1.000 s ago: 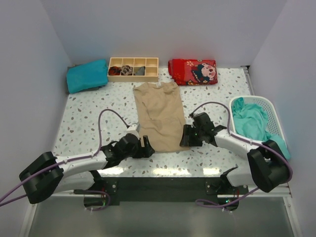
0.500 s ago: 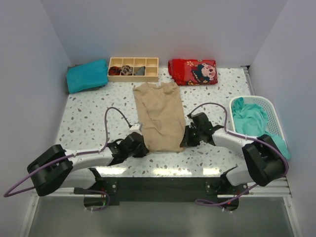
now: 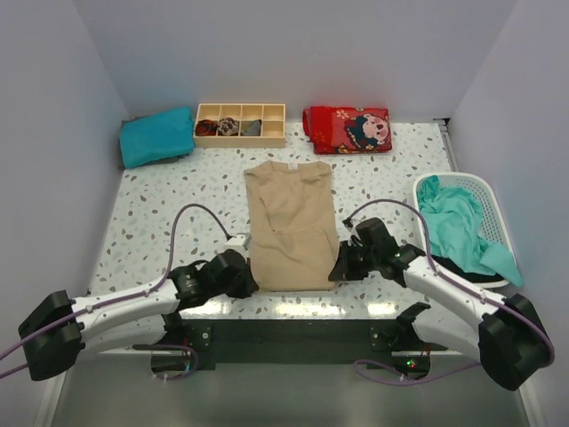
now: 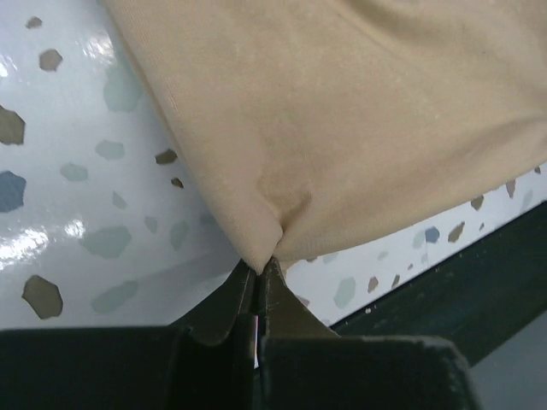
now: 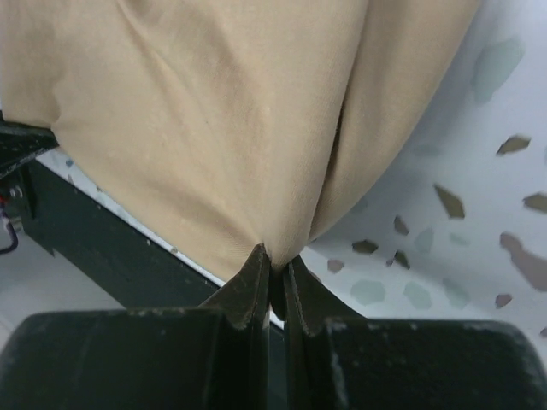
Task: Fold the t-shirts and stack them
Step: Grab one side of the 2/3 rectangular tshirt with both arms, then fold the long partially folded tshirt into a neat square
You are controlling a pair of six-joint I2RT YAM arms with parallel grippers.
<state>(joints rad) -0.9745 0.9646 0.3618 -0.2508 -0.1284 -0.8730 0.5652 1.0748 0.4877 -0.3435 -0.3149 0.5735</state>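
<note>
The tan t-shirt [image 3: 292, 222] hem lies at the lower table [image 3: 142, 196] edge, left gripper [image 3: 252, 283] and right gripper [image 3: 335, 271] each clamped on a hem corner. Bare room frame-left; basket [image 3: 487, 206] frame-right.

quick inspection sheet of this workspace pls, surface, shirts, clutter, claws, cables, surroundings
surface: speckled white table, glossy near the front edge
job's things: tan t-shirt flat mid-table; folded teal t-shirt far left; another teal t-shirt heaped in white basket, right
clutter: wooden compartment tray and red printed cloth along far edge
grippers: left claw shut on tan t-shirt's near-left corner; right claw shut on its near-right corner
cables: purple cable arches over left arm; second cable over right
surroundings: plain pale walls on three sides
</note>
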